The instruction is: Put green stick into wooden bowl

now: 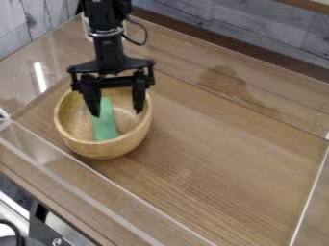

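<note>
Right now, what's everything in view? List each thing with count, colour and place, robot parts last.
Bowl: one, light tan wood, left part of the table.
Stick: one, bright green, inside the bowl, leaning tilted.
Table: one, brown wood grain, fills most of the view.
Clear barrier: transparent panels along the table edges.
Wall: grey planks, top of the view.
Arm: one, black, coming down over the bowl.
End effector: one, black, open, above the stick.
</note>
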`<control>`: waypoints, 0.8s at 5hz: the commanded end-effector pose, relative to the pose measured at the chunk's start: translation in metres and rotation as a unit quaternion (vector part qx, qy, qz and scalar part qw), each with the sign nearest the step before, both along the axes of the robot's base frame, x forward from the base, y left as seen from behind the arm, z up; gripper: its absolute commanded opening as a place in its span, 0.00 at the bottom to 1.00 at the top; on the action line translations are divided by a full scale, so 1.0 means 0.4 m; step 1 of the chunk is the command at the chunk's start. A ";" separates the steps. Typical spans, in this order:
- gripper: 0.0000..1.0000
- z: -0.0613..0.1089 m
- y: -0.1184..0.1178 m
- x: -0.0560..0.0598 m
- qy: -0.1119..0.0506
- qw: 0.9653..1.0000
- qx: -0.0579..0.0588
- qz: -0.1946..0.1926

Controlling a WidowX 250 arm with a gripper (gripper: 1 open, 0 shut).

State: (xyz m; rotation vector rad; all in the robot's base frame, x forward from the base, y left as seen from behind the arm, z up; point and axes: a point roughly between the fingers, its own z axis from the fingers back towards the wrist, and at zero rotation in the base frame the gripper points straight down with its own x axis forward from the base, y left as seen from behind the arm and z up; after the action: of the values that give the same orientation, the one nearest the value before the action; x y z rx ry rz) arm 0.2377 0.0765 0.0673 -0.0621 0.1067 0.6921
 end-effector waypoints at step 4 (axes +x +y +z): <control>1.00 0.070 -0.013 0.039 -0.021 1.000 -0.007 -0.007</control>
State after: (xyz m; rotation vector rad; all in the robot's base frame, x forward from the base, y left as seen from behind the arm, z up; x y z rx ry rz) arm 0.2439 0.0695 0.0809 -0.0891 0.1335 0.6837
